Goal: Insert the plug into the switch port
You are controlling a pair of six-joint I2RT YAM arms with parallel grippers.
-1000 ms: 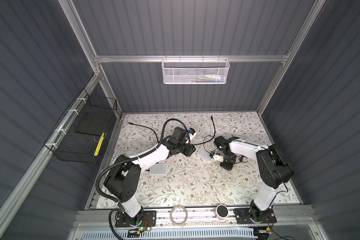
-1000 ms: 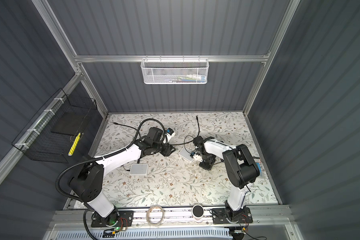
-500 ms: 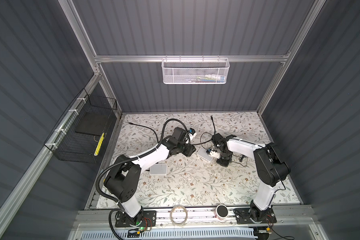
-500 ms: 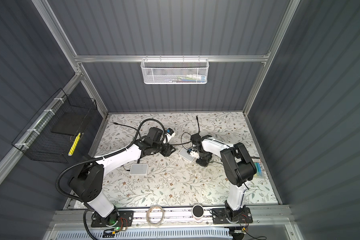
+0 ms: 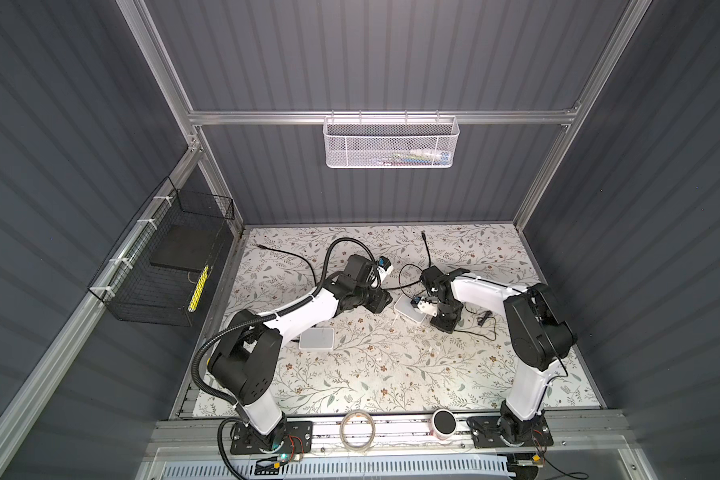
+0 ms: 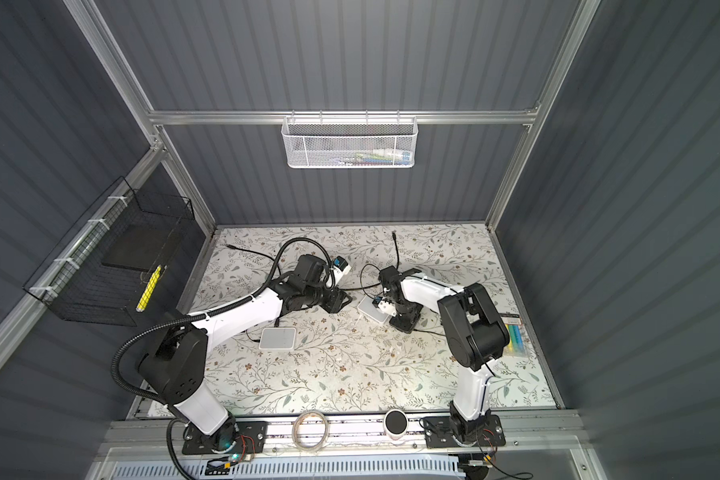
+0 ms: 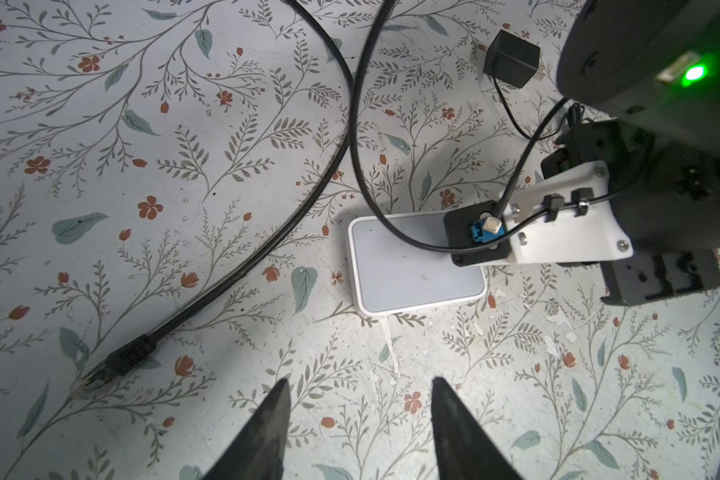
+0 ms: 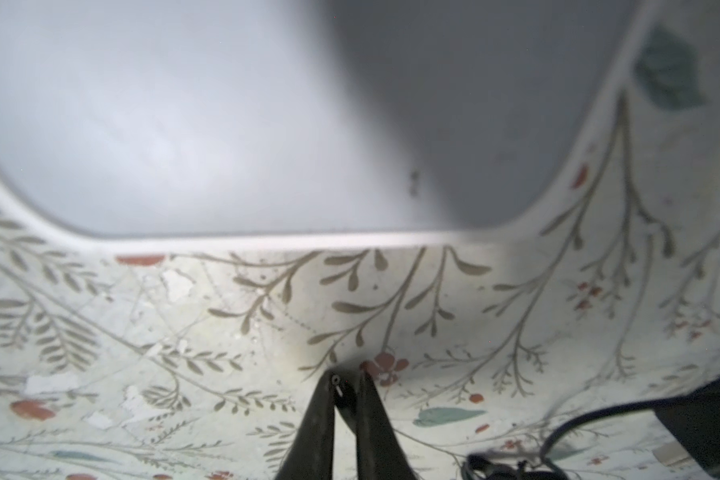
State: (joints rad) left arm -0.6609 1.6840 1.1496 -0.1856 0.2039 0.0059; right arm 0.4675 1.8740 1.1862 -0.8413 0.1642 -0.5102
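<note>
Right tool (image 8: 348, 380) pinched near switch (image 8: 225, 124) edge (left tool (image 7: 360, 382) gapes).

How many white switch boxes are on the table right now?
2. One switch box lies mid-table beside the right gripper; the other switch box lies nearer the front, beside the left arm. The arms could hide more.

Clear mat (image 7: 516, 395) betw. left gripper (image 7: 360, 380) tips & on to the switch (image 7: 408, 274) near edge. Ethernet cable (image 7: 267, 237) w/ plug (image 7: 121, 361) lies diagonally beside that lane. Thin black wire (image 7: 356, 124) loops over switch top; right arm's wrist camera (image 7: 479, 239) overhangs one corner. Right gripper (image 8: 347, 380) sits low just off another edge. Front of mat open in both top views, bar a second white box (image 5: 316, 337) by left arm (image 5: 304, 311).
</note>
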